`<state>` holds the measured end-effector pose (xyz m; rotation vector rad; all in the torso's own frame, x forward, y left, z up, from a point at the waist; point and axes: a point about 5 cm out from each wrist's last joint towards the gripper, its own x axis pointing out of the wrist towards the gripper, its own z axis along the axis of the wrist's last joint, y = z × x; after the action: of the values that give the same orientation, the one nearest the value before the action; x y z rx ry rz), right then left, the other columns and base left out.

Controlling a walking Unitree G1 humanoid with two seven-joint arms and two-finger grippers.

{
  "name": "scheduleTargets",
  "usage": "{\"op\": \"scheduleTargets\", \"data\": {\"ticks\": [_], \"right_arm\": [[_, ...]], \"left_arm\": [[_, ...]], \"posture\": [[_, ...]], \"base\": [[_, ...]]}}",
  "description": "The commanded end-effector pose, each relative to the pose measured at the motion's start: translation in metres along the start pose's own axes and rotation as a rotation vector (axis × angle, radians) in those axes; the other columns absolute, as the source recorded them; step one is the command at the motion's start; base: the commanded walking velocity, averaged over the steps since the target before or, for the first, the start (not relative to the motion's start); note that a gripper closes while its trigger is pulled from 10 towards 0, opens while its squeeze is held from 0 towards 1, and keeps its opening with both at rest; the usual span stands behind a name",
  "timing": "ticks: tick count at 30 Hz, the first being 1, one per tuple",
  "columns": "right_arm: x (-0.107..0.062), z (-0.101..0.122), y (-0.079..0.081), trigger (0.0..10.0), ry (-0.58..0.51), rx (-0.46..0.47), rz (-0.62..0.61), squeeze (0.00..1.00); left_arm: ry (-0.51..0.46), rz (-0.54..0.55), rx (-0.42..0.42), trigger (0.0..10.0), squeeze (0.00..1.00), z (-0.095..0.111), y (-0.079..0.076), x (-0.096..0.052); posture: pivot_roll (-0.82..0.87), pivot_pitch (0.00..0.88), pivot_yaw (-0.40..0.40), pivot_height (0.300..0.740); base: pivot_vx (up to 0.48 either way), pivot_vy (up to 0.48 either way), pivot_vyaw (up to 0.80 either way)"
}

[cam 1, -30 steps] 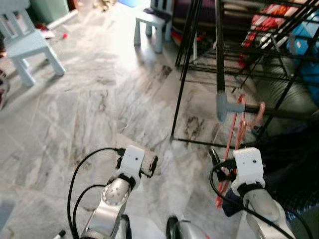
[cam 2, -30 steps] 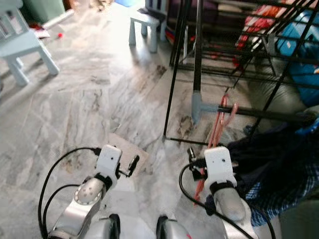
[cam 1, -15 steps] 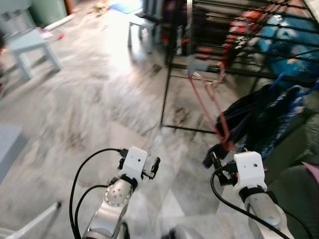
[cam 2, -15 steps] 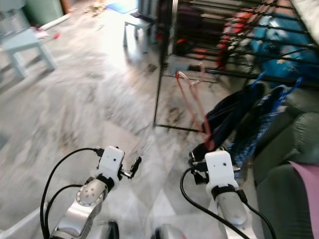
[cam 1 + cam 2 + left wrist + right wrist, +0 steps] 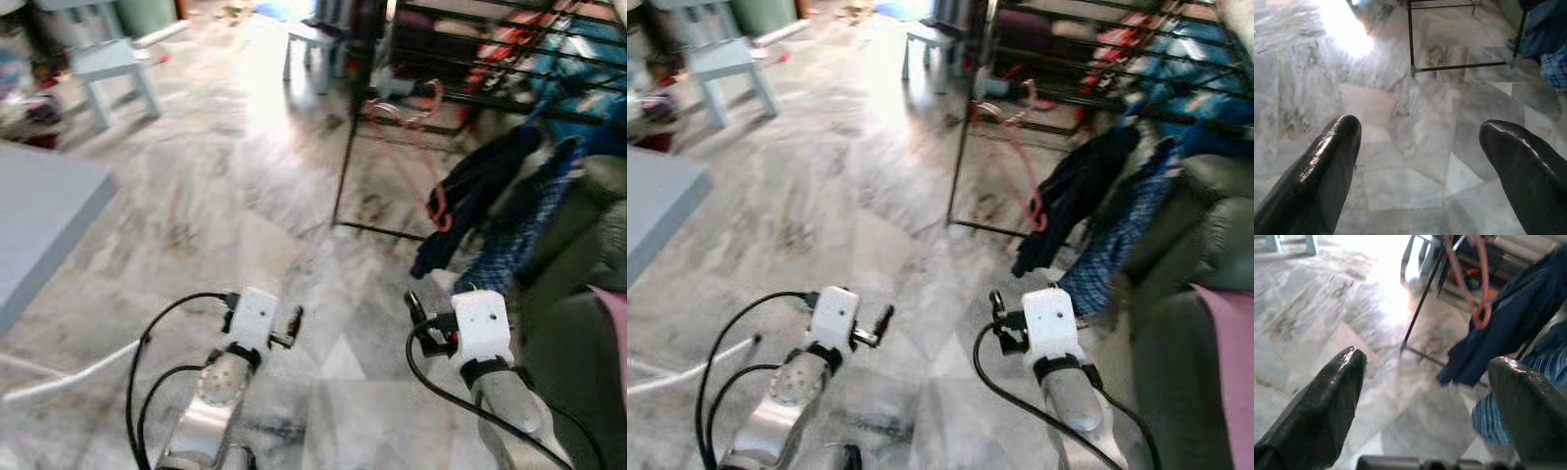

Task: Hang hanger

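Our pink hanger (image 5: pixel 407 147) hangs on the black rack (image 5: pixel 350 117); both our grippers, left (image 5: pixel 1420 161) and right (image 5: pixel 1425 396), gape wide, holding nothing.

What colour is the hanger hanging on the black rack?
Pinkish red; the hanger on the black rack shows best in the left eye view.

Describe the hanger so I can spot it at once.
Find the black rack ahead on the robot's right, standing on the marble floor. The hanger dangles from its top bar beside the corner post. It is thin and salmon pink, unlike the dark blue garment draped just to its right.
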<state>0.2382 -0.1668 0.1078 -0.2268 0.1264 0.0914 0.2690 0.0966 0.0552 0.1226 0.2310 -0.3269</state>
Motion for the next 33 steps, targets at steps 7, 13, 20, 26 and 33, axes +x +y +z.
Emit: {"op": "scheduleTargets", "data": {"ticks": [7,13,20,26,33], "right_arm": [[0.000,-0.001,0.001,10.0,0.006,-0.006,0.022,0.00],[0.001,-0.001,0.003,10.0,0.007,-0.011,0.042,0.00],[0.007,0.003,0.003,10.0,-0.005,-0.014,0.062,0.00],[0.021,0.002,0.010,10.0,-0.032,-0.005,0.078,0.00],[0.043,-0.011,0.024,10.0,0.003,0.058,0.082,0.00]], "left_arm": [[-0.039,-0.034,-0.015,10.0,0.00,0.010,-0.005,0.003],[-0.038,-0.042,-0.020,10.0,0.00,0.010,-0.008,0.003],[-0.042,-0.046,-0.021,10.0,0.00,0.011,-0.009,0.003],[-0.108,0.109,0.003,10.0,0.00,0.021,0.010,0.000],[-0.054,0.214,0.021,10.0,0.00,0.008,0.044,-0.005]], "posture": [[-0.02,0.198,-0.064,0.740],[-0.02,0.204,-0.067,0.740],[-0.02,0.202,-0.071,0.740],[0.01,0.166,-0.044,0.740],[0.06,0.130,-0.020,0.740]], "base": [[0.000,0.000,0.34],[0.000,0.000,0.80],[0.000,0.000,0.80],[0.000,0.000,0.80],[0.000,0.000,0.80]]}}
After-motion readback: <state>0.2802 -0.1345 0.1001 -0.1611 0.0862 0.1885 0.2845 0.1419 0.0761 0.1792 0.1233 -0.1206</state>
